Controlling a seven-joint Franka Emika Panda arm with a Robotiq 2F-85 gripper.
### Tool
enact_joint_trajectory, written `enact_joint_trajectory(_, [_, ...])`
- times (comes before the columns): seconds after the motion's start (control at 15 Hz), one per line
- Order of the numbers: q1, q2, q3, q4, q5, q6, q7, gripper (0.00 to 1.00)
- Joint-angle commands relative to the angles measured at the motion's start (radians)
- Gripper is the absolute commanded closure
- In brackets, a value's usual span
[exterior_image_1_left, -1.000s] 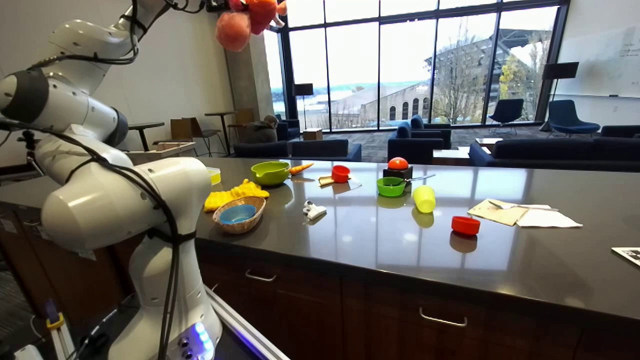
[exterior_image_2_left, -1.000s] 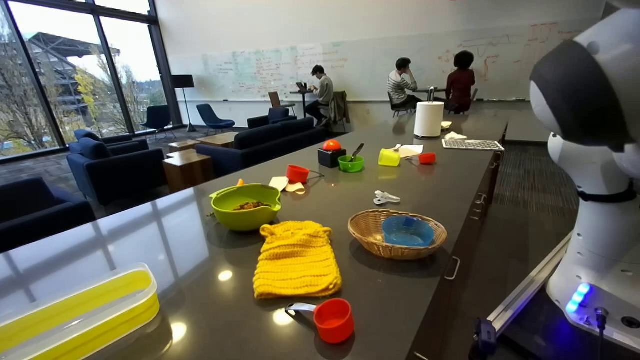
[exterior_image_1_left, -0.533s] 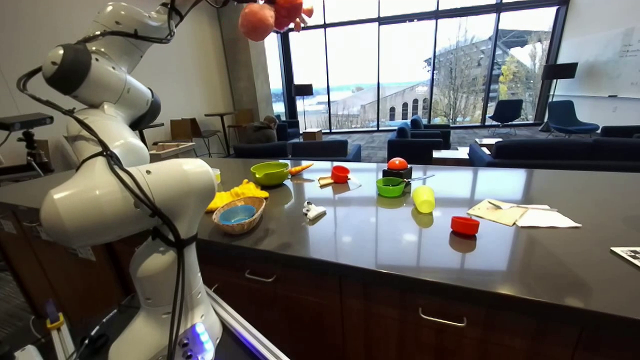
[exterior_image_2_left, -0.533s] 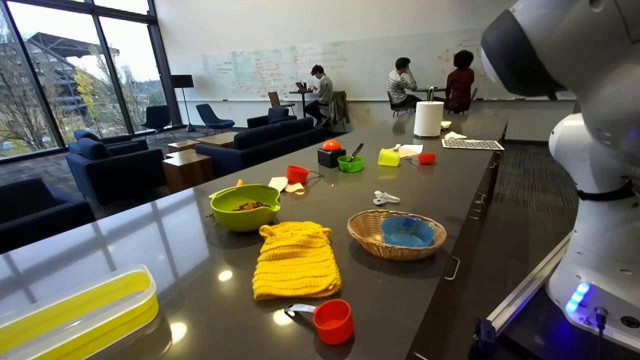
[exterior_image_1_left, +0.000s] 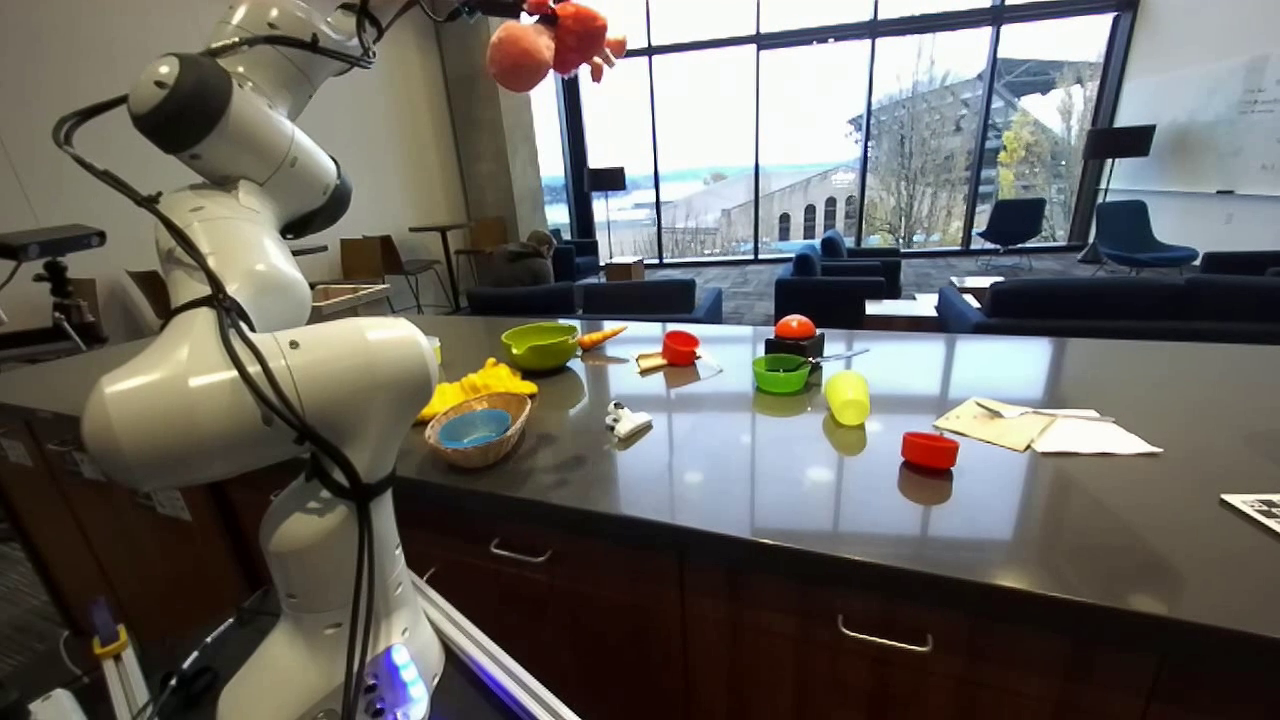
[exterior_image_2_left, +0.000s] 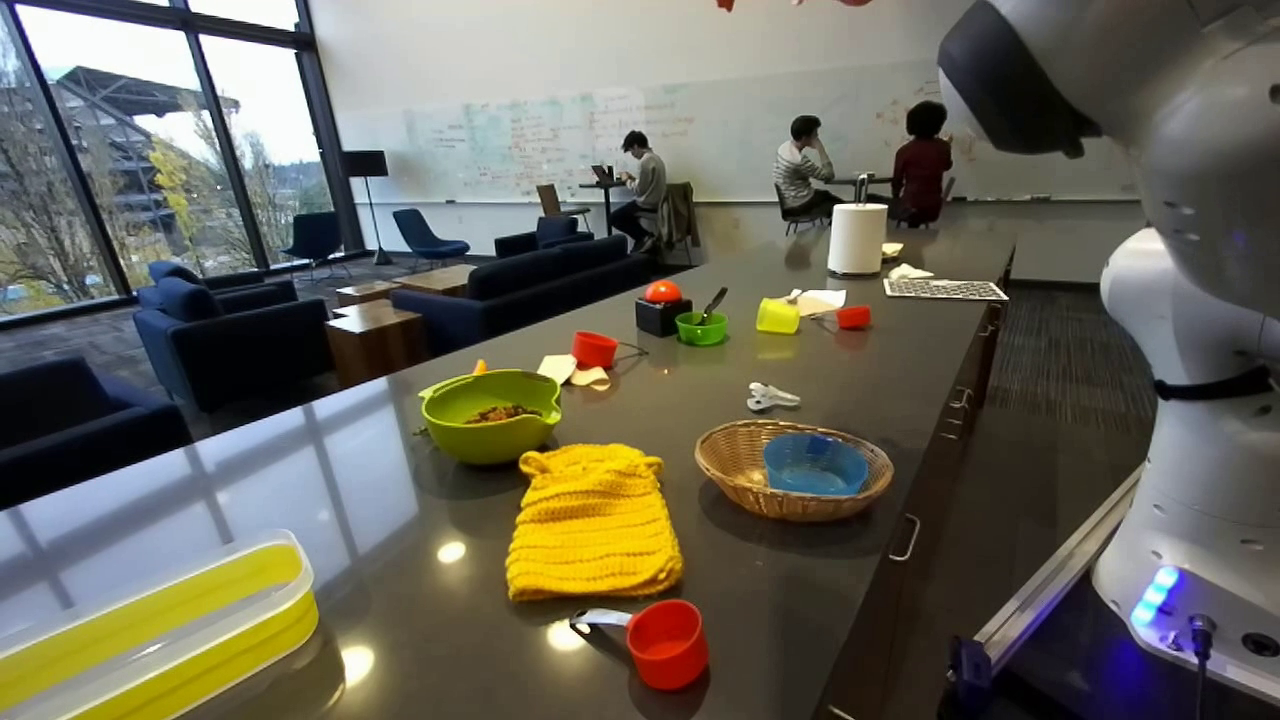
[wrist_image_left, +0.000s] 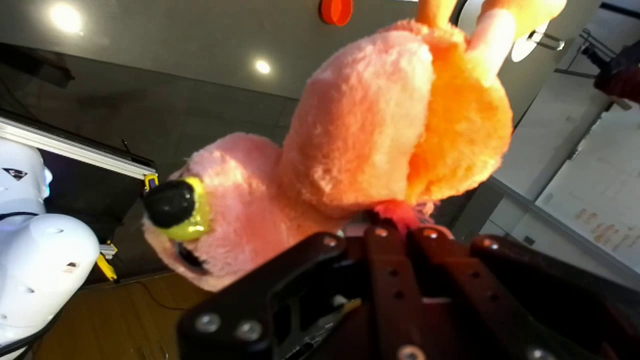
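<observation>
A: State of the fingers (wrist_image_left: 392, 280)?

B: Closed; they pinch a narrow reddish bit (wrist_image_left: 397, 212) of the plush toy (wrist_image_left: 345, 145). What that bit is we cannot tell, since the tips cover part of it.

A: Toy's position?

B: Wrist view: just beyond the fingers, plump body (wrist_image_left: 372, 110) directly ahead, head (wrist_image_left: 240, 200) off to their left, thin limbs (wrist_image_left: 492, 45) farthest out. In an exterior view we see it hanging high, the bench (exterior_image_1_left: 700, 490) and wicker basket (exterior_image_1_left: 503, 448) well below the fingers.

A: Our handling estimate?

B: Light and soft, we judge. The fur should compress under a squeeze, and breakage seems unlikely. The glossy dark eye (wrist_image_left: 170, 202) looks hard and slick, so a poor gripping spot.

A: Weak point?

B: The hold itself. With so small a pinch, we'd expect the toy to swing or twist about the fingers.

A: Preferred hold?

B: The plump body nearest the fingertips, where we could let them sink into the padding; the limbs look narrow and probably floppy.
</observation>
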Motion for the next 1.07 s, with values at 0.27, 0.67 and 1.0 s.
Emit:
enact_joint_trajectory(0.27, [-0.069,-0.063,0.100,0.199,0.011,-0.080,-0.027,0.99])
enact_joint_trajectory(0.67, [-0.140,0.001,0.141,0.202,-0.010,-0.115,0.066,0.96])
enact_joint_trajectory(1.0, [-0.144,0.024,0.125,0.159,-0.002,-0.176,0.171,0.99])
